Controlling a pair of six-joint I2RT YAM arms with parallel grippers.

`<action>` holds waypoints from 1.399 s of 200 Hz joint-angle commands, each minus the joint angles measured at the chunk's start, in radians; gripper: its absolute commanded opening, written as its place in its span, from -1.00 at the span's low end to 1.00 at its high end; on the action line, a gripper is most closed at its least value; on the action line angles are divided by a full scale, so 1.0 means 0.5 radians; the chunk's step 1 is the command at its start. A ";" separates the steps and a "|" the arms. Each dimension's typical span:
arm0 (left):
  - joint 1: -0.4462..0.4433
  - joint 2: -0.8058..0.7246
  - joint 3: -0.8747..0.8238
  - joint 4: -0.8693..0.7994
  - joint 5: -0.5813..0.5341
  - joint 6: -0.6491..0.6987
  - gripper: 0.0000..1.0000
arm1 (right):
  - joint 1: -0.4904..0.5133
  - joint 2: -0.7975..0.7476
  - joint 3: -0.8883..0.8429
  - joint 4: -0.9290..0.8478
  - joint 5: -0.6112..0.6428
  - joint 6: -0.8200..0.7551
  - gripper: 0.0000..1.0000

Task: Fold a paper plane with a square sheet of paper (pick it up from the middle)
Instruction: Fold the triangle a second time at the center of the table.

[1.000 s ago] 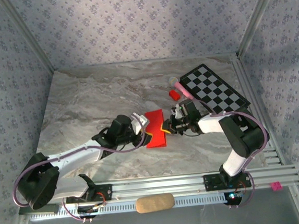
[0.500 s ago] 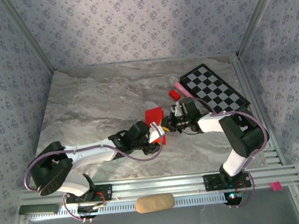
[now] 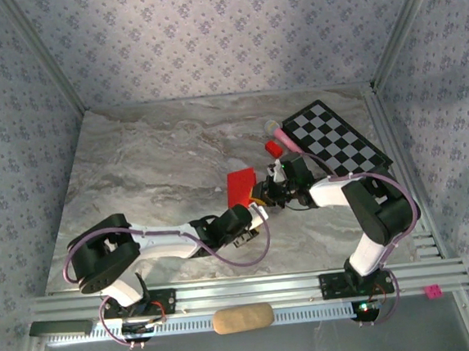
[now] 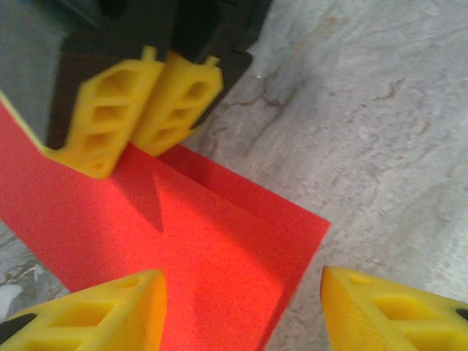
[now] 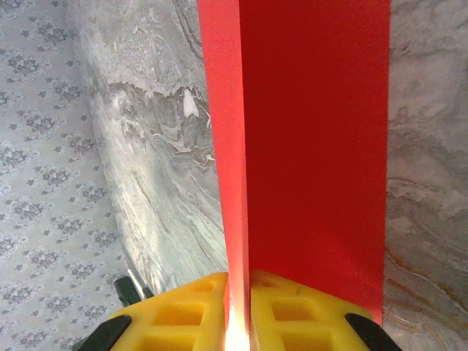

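The right gripper (image 5: 238,311) is clenched, its yellow fingers (image 4: 110,110) pressed together on the edge of the thin bright red paper sheet (image 3: 240,188), at the sheet's 4 o'clock side in the top view. The left gripper (image 4: 241,307) is released, jaws apart, low over the sheet's near corner at about 5 o'clock, grasping nothing. The sheet, folded into layers, lies near the middle of the grey marble-patterned table (image 3: 151,166). A small red block (image 3: 274,148) sits at the sheet's 1 o'clock, and a black-and-white checkered board (image 3: 334,138) at 2 o'clock.
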 commanded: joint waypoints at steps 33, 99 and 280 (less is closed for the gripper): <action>-0.019 0.051 0.053 0.151 -0.092 -0.014 0.00 | -0.013 0.020 0.041 -0.003 -0.036 0.017 -0.70; -0.018 0.007 0.021 0.111 0.002 -0.003 -0.41 | -0.032 0.003 0.033 -0.034 -0.033 0.005 -0.70; 0.362 -0.194 0.027 0.094 0.791 -0.823 -1.00 | -0.070 -0.628 -0.124 -0.757 0.776 -0.271 -0.34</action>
